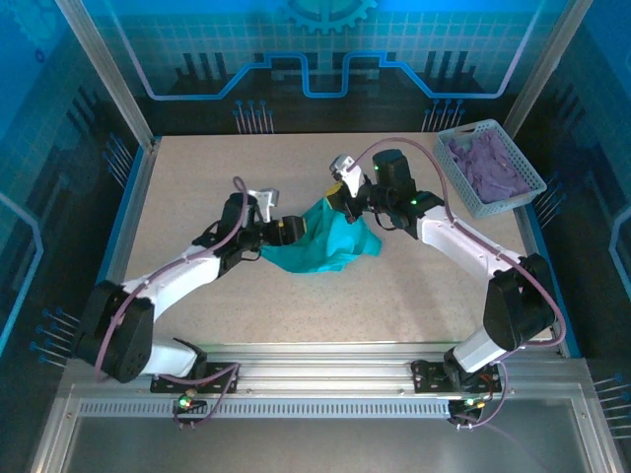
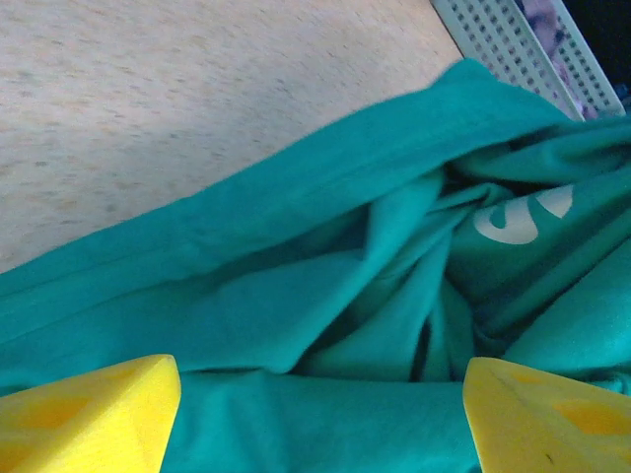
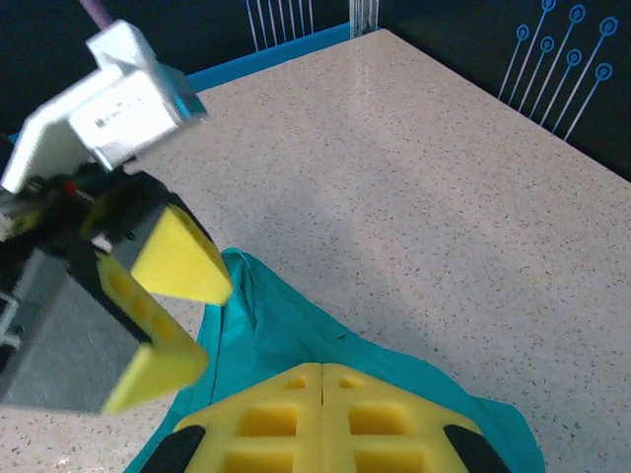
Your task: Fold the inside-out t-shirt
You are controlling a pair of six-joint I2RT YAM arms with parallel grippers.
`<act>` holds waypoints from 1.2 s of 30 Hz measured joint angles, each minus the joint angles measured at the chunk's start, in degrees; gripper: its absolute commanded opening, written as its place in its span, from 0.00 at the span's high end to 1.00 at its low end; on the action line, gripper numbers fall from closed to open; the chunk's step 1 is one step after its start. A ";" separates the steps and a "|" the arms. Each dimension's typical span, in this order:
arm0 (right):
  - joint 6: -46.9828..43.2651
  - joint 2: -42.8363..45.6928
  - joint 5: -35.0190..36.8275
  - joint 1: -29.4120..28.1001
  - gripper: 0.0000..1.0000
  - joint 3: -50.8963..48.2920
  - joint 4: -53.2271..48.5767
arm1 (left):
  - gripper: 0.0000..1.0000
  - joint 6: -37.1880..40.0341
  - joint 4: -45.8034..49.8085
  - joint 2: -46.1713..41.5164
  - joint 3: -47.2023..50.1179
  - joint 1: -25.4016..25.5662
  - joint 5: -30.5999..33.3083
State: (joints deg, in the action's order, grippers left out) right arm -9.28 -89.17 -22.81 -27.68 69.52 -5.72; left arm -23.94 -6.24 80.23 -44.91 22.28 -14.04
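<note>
The inside-out t-shirt (image 1: 330, 246), teal-green, hangs bunched from my right gripper over the middle of the table. My left gripper (image 1: 296, 229) is at its left edge. In the left wrist view that gripper (image 2: 320, 414) stands open, its yellow fingers (image 2: 89, 414) wide apart over a fold of the shirt (image 2: 296, 296), and a pale print (image 2: 518, 217) shows among the creases. My right gripper (image 1: 345, 202) is at the shirt's far top edge. Its fingers (image 3: 323, 379) are pressed together on the teal fabric (image 3: 296, 325), which stretches away from them toward the open left gripper (image 3: 202, 325).
A light blue basket (image 1: 527, 182) holding a purple cloth (image 1: 488, 163) stands at the table's back right corner; its perforated wall (image 2: 503, 44) shows just beyond the shirt. Bare speckled tabletop (image 1: 197, 177) lies beneath the shirt, bounded by a blue raised rim.
</note>
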 measured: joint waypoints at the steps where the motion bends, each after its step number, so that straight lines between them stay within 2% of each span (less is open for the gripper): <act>1: 0.00 0.00 0.00 0.00 1.00 0.00 -0.09 | 0.26 0.57 -0.28 1.75 -0.98 0.46 -1.03; 3: 0.00 0.00 0.00 0.00 1.00 0.00 -0.28 | 0.34 1.60 -0.57 5.27 -3.17 0.98 -2.91; 5: 0.07 0.00 0.00 0.00 1.00 0.22 -0.48 | 0.55 1.99 -0.90 9.03 -5.77 1.22 -4.26; 6: 0.20 0.00 -0.02 0.00 1.00 0.52 -0.72 | 0.70 1.75 -1.18 10.88 -7.17 1.22 -4.48; 7: 0.28 0.00 -0.11 0.00 1.00 1.14 -1.18 | 0.89 1.31 -1.49 12.98 -8.87 1.22 -4.48; 8: 0.31 0.00 -0.22 0.00 1.00 1.81 -1.40 | 1.00 0.50 -1.81 14.49 -10.12 1.07 -4.42; 12: 1.53 2.32 -1.99 0.81 1.00 3.98 -1.68 | 1.00 -6.45 -5.55 16.92 -11.78 -3.45 -4.74; 16: 4.20 12.79 -3.65 4.46 1.00 -1.09 2.34 | 1.00 -14.69 -11.72 14.58 -7.19 -13.18 -5.42; 18: 4.76 17.55 -3.65 5.27 1.00 -4.72 4.04 | 1.00 -16.35 -12.07 11.78 -4.72 -15.45 -4.44; 22: 5.79 20.26 -2.58 5.25 1.00 -11.61 7.54 | 1.00 -17.25 -11.47 8.15 -2.10 -15.78 -2.21; 29: 7.82 11.65 4.20 3.98 1.00 -17.03 6.03 | 0.97 -16.06 -8.39 9.51 -0.98 -15.52 -0.28; 30: 7.96 10.47 5.75 3.08 0.98 -16.94 5.62 | 0.96 -15.72 -7.87 9.88 -0.98 -15.34 -0.09; 34: 6.62 4.87 13.88 -4.46 0.64 -14.10 2.82 | 0.96 -14.19 -6.23 10.32 -0.92 -14.16 0.55; 36: 5.14 1.07 17.70 -8.72 0.53 -11.56 1.64 | 0.96 -13.35 -5.68 10.32 -0.94 -13.73 0.76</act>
State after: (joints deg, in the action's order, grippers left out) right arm -4.14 -88.09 -5.10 -36.40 57.95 -4.08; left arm -37.30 -11.92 90.54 -45.84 8.56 -13.28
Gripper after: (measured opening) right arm 0.399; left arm 0.053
